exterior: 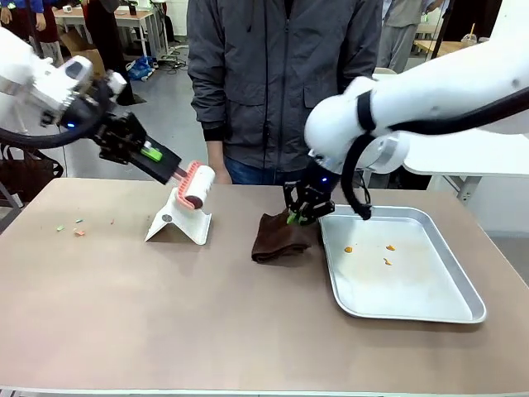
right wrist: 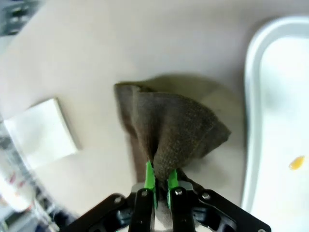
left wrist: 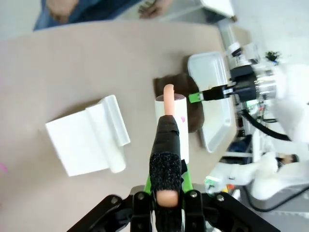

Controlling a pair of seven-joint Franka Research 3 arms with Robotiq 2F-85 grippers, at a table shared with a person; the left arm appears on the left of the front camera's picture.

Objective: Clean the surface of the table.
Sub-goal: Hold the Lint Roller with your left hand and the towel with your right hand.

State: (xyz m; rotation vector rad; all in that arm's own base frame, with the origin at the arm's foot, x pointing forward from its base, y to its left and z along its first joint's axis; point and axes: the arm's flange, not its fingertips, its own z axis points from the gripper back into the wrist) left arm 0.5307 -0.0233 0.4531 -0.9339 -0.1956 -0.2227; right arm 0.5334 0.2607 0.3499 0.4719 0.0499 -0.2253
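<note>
1. While the left gripper (exterior: pixel 163 163) clenches the black-wrapped pink handle of a lint roller (exterior: pixel 197 185), the white roll hangs tilted just above a white stand (exterior: pixel 178 223). Whether roll and stand touch cannot be told.
2. Taking the front view as a dial with the person (exterior: pixel 281 83) at 12 o'clock, the table (exterior: pixel 165 322) spreads its brownish-tan top across the whole lower picture. The stand sits on it toward 10 o'clock of its middle.
3. Small bits (exterior: pixel 78 231), green and orange, lie scattered on the table at 9 o'clock, well apart from the stand.
4. Seen from the left wrist, the gripper (left wrist: pixel 166 195) has both fingers pressed against the handle, and the lint roller (left wrist: pixel 173 125) points away toward 12 o'clock, with the stand (left wrist: pixel 87 140) at 9 o'clock of it.
5. The right gripper (exterior: pixel 299 217) is clamped on a brown cloth (exterior: pixel 279 238), which rests bunched on the table just past centre toward 1 o'clock.
6. From the right wrist, the green pads of that gripper (right wrist: pixel 161 186) pinch a fold of the cloth (right wrist: pixel 169 125), which fans out toward 12 o'clock.
7. A silver tray (exterior: pixel 413 316) lies at 3 o'clock of the cloth, its rim just beside it, with a few orange crumbs (exterior: pixel 386 248) inside.
8. In the right wrist view the tray (right wrist: pixel 251 96) runs along the 3 o'clock edge.
</note>
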